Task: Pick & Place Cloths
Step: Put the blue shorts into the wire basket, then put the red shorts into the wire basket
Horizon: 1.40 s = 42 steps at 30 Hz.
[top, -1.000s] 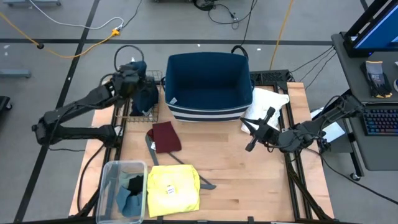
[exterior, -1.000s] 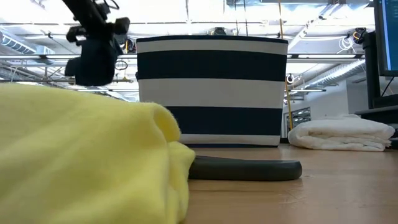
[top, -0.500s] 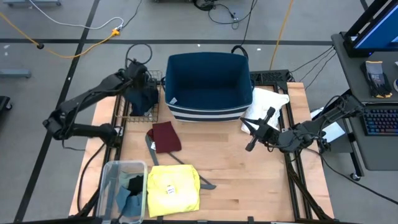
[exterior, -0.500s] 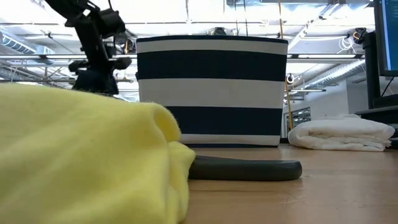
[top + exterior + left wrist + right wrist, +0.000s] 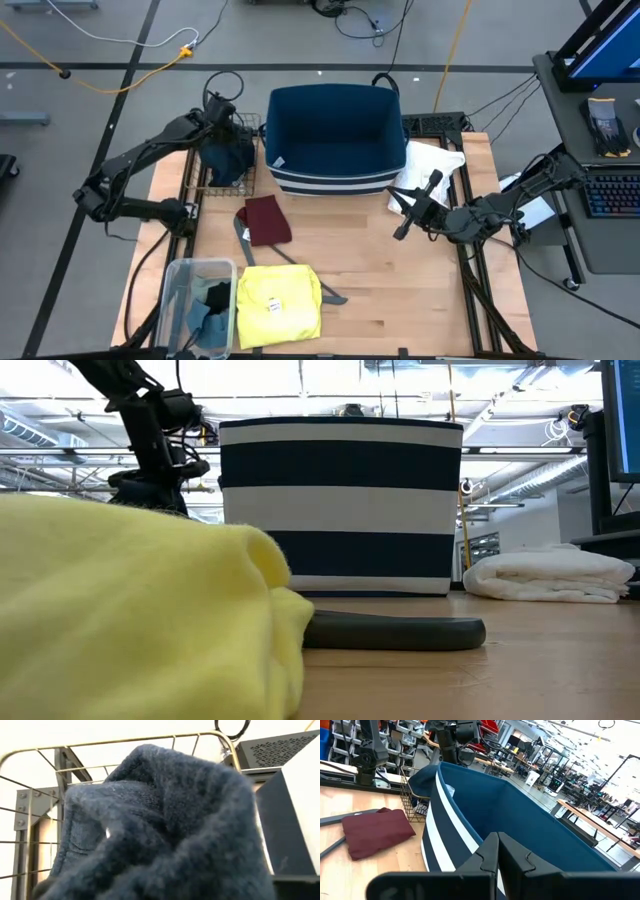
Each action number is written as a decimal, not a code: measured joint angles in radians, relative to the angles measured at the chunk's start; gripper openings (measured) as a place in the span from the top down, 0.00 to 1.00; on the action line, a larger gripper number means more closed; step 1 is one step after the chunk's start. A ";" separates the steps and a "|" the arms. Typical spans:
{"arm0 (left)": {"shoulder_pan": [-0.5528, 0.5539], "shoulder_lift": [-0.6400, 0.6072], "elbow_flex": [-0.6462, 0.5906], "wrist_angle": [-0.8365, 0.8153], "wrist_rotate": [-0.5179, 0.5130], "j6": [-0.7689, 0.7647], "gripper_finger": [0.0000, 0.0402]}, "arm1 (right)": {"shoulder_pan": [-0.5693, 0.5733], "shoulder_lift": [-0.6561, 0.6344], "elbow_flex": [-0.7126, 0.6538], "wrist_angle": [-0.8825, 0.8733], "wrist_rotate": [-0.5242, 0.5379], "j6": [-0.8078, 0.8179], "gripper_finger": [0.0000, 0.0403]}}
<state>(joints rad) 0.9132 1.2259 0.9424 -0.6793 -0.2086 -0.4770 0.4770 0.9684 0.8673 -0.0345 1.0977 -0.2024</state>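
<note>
**Left gripper on dark knit in the wire basket**

The left gripper point(image 5: 222, 128) has its jaws narrowed on a dark grey-blue knit garment point(image 5: 165, 830), which fills the left wrist view with fuzzy, bunched folds inside the brass-coloured wire basket point(image 5: 247, 172). The right gripper point(image 5: 496, 851) is fully closed and empty, its fingers pressed together, hovering above the table point(image 5: 400, 280) in front of the white shirt point(image 5: 430, 165).

From above, the garment hangs as a dark lump in the basket, just beside the left wall of the navy, white-striped fabric bin point(image 5: 335, 135). A maroon piece point(image 5: 267, 219) lies folded on the table in front of the basket, partly over a grey clothes hanger point(image 5: 243, 232). The yellow T-shirt point(image 5: 279, 304) lies near the front edge, beside a clear tub point(image 5: 180, 280) holding black and grey-blue pieces.

The low view shows the bin's striped front, the folded white shirt's thickness and the yellow T-shirt bulking large in the foreground. The right wrist view shows the bin's blue interior.
</note>
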 joint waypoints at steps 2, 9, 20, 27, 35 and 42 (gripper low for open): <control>0.004 0.000 0.000 -0.004 0.002 0.000 0.86 | 0.000 0.000 0.000 0.000 0.000 -0.001 1.00; 0.004 0.000 0.000 -0.043 0.002 0.021 0.59 | 0.000 0.000 0.000 0.000 0.000 0.000 1.00; 0.005 -0.061 0.000 -0.061 0.145 -0.010 0.25 | 0.000 0.000 0.000 0.000 -0.002 0.000 1.00; 0.005 -0.197 0.000 -0.059 0.157 -0.094 0.23 | 0.000 0.000 0.000 0.000 -0.003 0.000 1.00; -0.057 -0.234 0.001 -0.062 0.228 -0.086 0.40 | 0.000 0.000 0.000 0.000 -0.003 -0.003 1.00; -0.070 -0.180 0.001 -0.081 0.238 -0.086 0.62 | 0.000 0.000 0.000 0.000 -0.003 -0.001 1.00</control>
<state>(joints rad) 0.8433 1.0458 0.9436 -0.7608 0.0297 -0.5626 0.4774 0.9686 0.8673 -0.0341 1.0946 -0.2031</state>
